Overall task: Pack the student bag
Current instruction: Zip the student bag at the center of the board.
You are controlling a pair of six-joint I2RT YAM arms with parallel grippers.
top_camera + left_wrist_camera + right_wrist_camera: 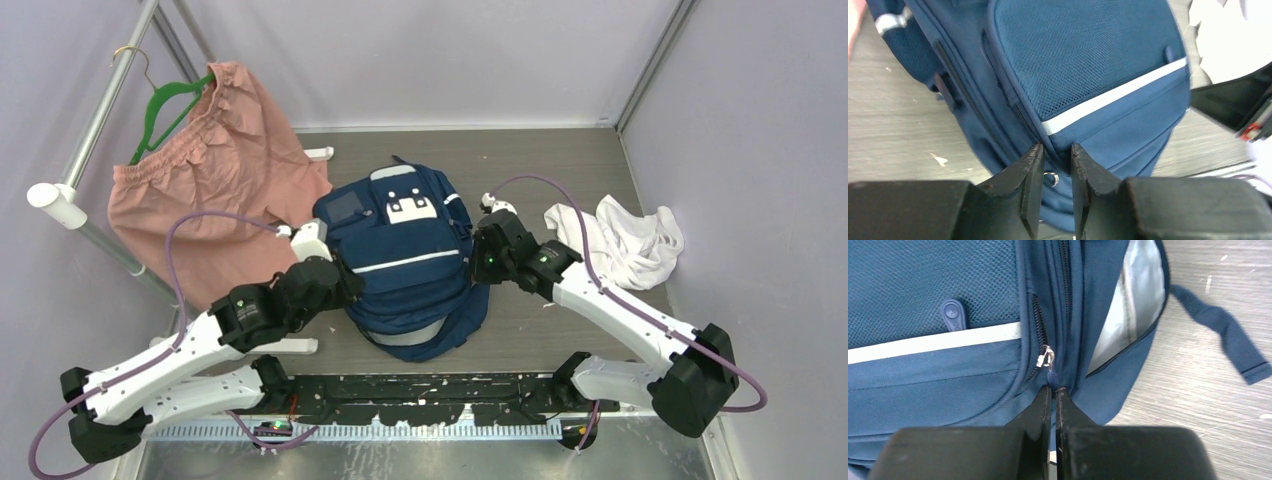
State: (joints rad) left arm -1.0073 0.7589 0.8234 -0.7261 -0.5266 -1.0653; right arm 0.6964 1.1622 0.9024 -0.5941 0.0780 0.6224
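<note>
Student bag (405, 255) lies flat, front pocket up, mid-table (560, 170), right btwn the two arms. Left gripper (1055, 150) sits against the bag's left side. Its jaws stand a narrow gap apart w/ the front pocket's corner seam running into that gap, just under the white stripe. Can't tell if they actually nip the fabric. Right gripper (1053, 390) is at the bag's right side, jaws pressed together on the small blue zip pull (1050, 374) hanging off a metal ring. Just beside it the main compartment gapes, pale grey lining (1128, 315) showing. Pink shorts (215, 180) hang far left. A white cloth (620, 240) lies far right, apart from the bag.
</note>
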